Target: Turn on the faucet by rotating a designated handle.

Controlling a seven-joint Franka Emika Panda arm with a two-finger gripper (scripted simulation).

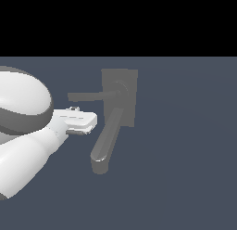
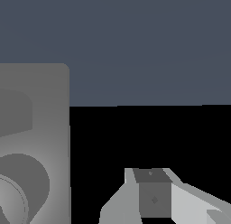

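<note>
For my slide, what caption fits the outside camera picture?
White robot tool beside the dull grey faucet, just below its thin flat handle.

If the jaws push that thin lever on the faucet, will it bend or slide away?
The handle looks like a stiff flat bar, so bending seems unlikely. Joined to a round hub on the back plate, it should probably swing rather than slide. Its smooth surface may let contact slip.

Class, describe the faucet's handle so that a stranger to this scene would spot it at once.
Find the dull grey faucet's flat rectangular back plate. From the round hub on it, the thin, flat grey handle runs towards the exterior view's left. Unlike the thick rounded spout angling downward, it is slim and straight.
</note>
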